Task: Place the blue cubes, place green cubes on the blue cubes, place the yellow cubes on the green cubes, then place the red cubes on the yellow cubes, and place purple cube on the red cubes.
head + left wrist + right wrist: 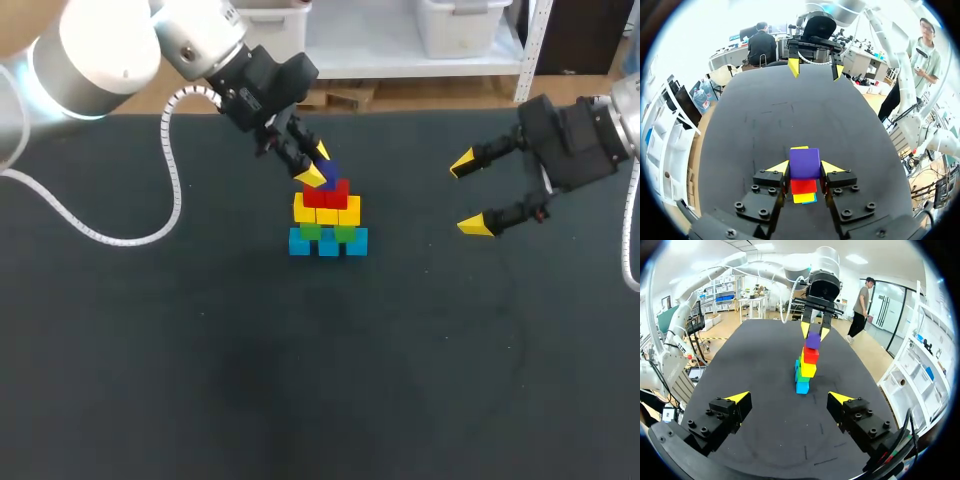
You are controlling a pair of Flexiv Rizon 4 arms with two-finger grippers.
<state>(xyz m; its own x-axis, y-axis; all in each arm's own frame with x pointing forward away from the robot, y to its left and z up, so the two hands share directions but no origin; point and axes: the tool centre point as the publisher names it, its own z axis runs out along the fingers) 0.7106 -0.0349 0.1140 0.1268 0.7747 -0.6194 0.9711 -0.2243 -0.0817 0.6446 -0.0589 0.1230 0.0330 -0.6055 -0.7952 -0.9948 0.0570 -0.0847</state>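
A stepped stack stands mid-table: blue cubes (328, 242) at the bottom, then green cubes (327, 232), yellow cubes (326, 211) and red cubes (326, 194). The purple cube (330, 176) is at the very top, against the red ones, with my left gripper (318, 164) shut on it. From the left wrist, the purple cube (804, 163) fills the gap between both fingers, with red (803, 186) and yellow (802, 197) directly below. My right gripper (470, 195) hangs open to the right of the stack, well apart from it. The right wrist view shows the stack (805, 367) ahead of its fingers.
The dark table (200, 380) carries nothing else. My left arm's white coiled cable (150, 225) lies over the table's left part. Open surface surrounds the stack at the front and on both sides.
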